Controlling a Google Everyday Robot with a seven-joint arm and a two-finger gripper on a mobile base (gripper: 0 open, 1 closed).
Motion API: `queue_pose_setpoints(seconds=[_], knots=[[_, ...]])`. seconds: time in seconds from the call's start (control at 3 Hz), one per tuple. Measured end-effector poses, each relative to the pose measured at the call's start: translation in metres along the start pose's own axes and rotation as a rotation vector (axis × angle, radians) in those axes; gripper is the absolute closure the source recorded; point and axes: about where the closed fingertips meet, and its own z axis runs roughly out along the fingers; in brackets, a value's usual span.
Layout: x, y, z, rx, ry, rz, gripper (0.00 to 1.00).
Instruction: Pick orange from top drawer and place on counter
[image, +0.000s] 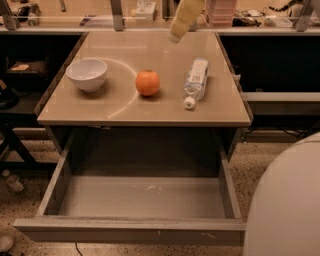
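Observation:
The orange (148, 82) rests on the beige counter (165, 111), near the middle, touching the faint curved arc mark. Nothing holds it. My gripper (176, 34) hangs high above the counter's far edge, well behind and above the orange and apart from it; only its yellowish tip shows at the top of the camera view. The top drawer (130, 231) is pulled wide open below the counter, and its grey floor holds only a few small specks.
A white bowl (86, 74) stands on the counter left of the orange. A clear plastic bottle (196, 80) lies on its side to the right, cap toward me. My white base (287, 205) fills the lower right. Benches with clutter line the back.

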Motion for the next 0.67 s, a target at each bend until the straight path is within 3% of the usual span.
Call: queue_pose_setpoints(seconds=[0.33,0.67], knots=[[0.03,-0.022,-0.095,0.15,0.119,0.099,0.0],[0.041,-0.025,-0.107,0.165,0.149,0.115,0.0]])
